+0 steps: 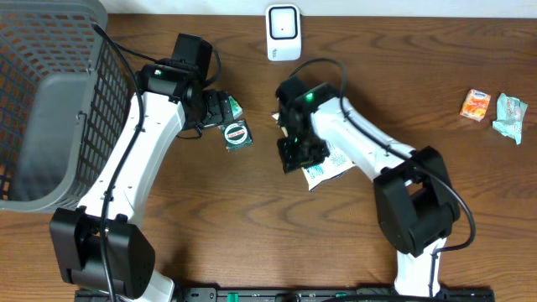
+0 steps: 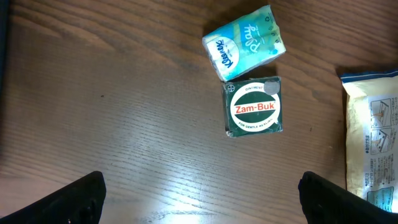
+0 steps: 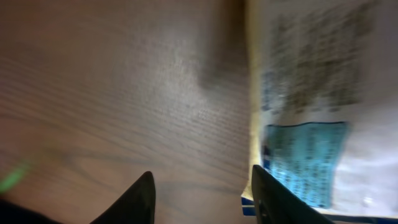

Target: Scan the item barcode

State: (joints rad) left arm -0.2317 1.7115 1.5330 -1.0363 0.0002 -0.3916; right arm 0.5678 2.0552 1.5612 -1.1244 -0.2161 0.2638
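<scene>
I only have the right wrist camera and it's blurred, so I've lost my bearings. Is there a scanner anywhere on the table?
Observer: A white device, likely the scanner, stands at the far edge of the table, beyond the right gripper.
Operator: What is the left arm doing?
Observer: The left gripper hangs wide open above a green Zam-Buk box, holding nothing.
Operator: Anything beside that box?
Observer: A teal tissue pack lies close beside it.

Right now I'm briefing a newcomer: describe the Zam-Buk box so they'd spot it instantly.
Start at the grey mesh basket at the wooden table's left, then look right toward the middle. A square dark-green box lies beside a teal tissue pack. Only it bears a white oval with red Zam-Buk lettering.
</scene>
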